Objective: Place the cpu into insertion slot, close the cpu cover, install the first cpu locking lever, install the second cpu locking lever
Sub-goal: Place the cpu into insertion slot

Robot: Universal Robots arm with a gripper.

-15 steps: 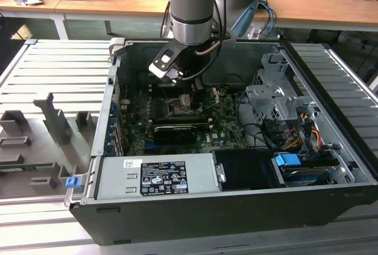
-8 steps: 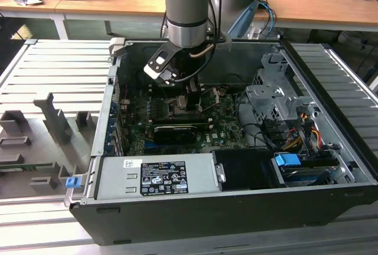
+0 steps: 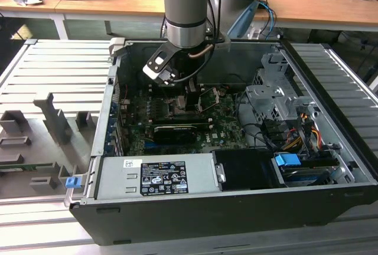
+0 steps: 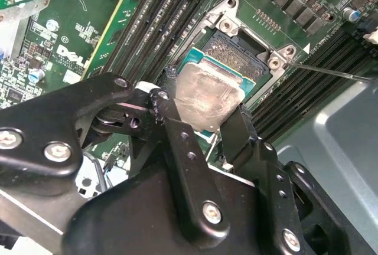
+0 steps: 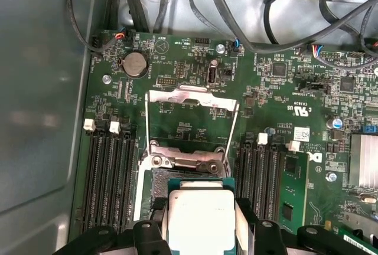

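My gripper (image 4: 201, 112) is shut on the cpu (image 4: 208, 94), a thin square chip with a dull silver top and a green edge. One black finger (image 4: 177, 134) presses each side of it. The cpu hangs tilted just above the insertion slot (image 4: 237, 43), a dark square socket with a silver rim on the green board. In the first wrist view the cpu (image 5: 201, 216) covers the near part of the insertion slot (image 5: 158, 178). The cpu cover (image 5: 177, 94), a silver square frame, lies flipped open beyond the socket. In the exterior view the gripper (image 3: 190, 92) reaches down into the computer case.
Black memory slots (image 5: 109, 172) flank the socket on both sides. A thin wire lever (image 4: 331, 72) sticks out beside the socket. A grey labelled box (image 3: 156, 175), a long black card (image 3: 174, 132), a metal drive cage (image 3: 277, 98) and bundled cables (image 5: 236, 7) crowd the case.
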